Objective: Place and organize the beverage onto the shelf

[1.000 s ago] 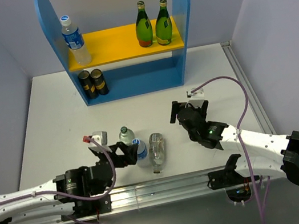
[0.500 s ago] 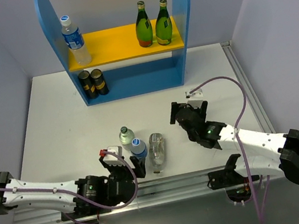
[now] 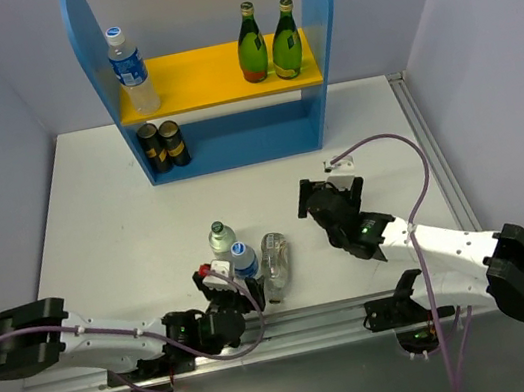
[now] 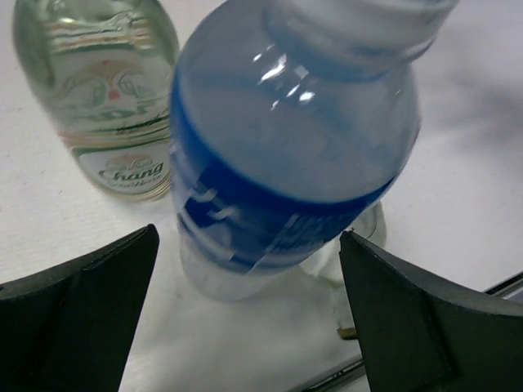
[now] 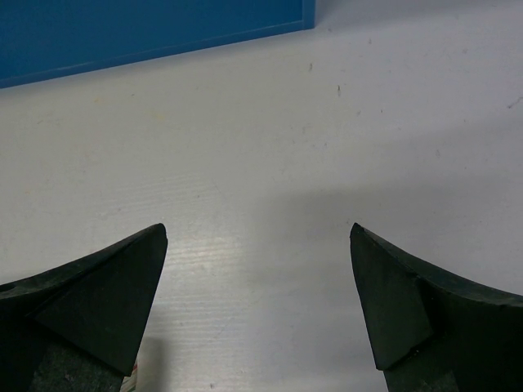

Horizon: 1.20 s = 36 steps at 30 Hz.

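A clear bottle with a blue label and white cap (image 3: 244, 260) stands upright near the table's front edge. In the left wrist view this bottle (image 4: 286, 155) fills the frame. My left gripper (image 3: 238, 290) is open, its fingers either side of the bottle's base without touching it (image 4: 249, 327). A short clear bottle (image 3: 220, 238) stands just behind-left (image 4: 106, 98). Another short clear bottle (image 3: 274, 265) lies on its side to the right. My right gripper (image 3: 305, 198) is open and empty over bare table (image 5: 257, 245). On the shelf's yellow board (image 3: 200, 75) stand a blue-label bottle (image 3: 132, 72) and two green bottles (image 3: 268, 43).
Two black-and-gold cans (image 3: 163, 144) stand at the left of the shelf's lower level. The blue shelf base (image 5: 147, 33) lies ahead of the right gripper. A metal rail (image 3: 305, 322) runs along the near table edge.
My left arm has folded back and slightly to the right. Its gripper has drawn back toward the near edge, behind the blue-label bottle, which stays upright. The right arm has barely moved.
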### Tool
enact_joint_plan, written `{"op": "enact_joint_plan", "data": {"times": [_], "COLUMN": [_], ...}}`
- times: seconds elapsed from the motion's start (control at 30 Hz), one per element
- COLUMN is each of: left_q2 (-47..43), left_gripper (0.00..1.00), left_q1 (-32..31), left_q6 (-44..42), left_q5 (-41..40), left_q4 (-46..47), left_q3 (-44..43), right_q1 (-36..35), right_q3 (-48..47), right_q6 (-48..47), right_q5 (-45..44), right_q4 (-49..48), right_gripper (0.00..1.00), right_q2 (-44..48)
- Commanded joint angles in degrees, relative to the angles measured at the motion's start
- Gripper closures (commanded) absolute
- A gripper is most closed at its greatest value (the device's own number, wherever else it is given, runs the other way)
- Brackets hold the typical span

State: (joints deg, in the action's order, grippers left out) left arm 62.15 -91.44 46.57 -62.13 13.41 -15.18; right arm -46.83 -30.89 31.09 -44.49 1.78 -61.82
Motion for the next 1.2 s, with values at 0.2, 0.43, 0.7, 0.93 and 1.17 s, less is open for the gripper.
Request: {"op": "enact_joint_plan", "data": {"times": [0.2,0.43,0.7,0.93,1.17], "left_q2": [9.6,19.6,18.6,11.8,4.5], "left_gripper": [0.01,0.28,1.0,1.0,1.0], "left_q1": [6.4,12.0,10.9,7.9,18.5], "left_q6": [-13.6,-17.9,-14.1,-6.9,-27.4], "left_q5": [4.5,5.0,2.5,-3.3,3.0], "left_q4": [25.2,34.6,21.9,-18.1,-11.9], "left_q3": [-0.6,-2.3,-8.7,-32.3,-45.4], "right_q1": [0.3,0.3,0.4,0.4,0.3], "right_q3": [-2.8,-3.2,-3.2,-3.2,-3.2], "right_q6": [0.8,0.7,0.5,0.5,0.5], "right_q5": [-1.7,-1.7,-2.3,-1.8,-1.2], "right_q4": [-0.7,-0.6,-0.6,-0.9,-1.0], "right_gripper": [0.0,0.0,0.0,0.0,0.0], "right_q2": [-0.9,-1.9,-1.4,-0.8,-0.8]}}
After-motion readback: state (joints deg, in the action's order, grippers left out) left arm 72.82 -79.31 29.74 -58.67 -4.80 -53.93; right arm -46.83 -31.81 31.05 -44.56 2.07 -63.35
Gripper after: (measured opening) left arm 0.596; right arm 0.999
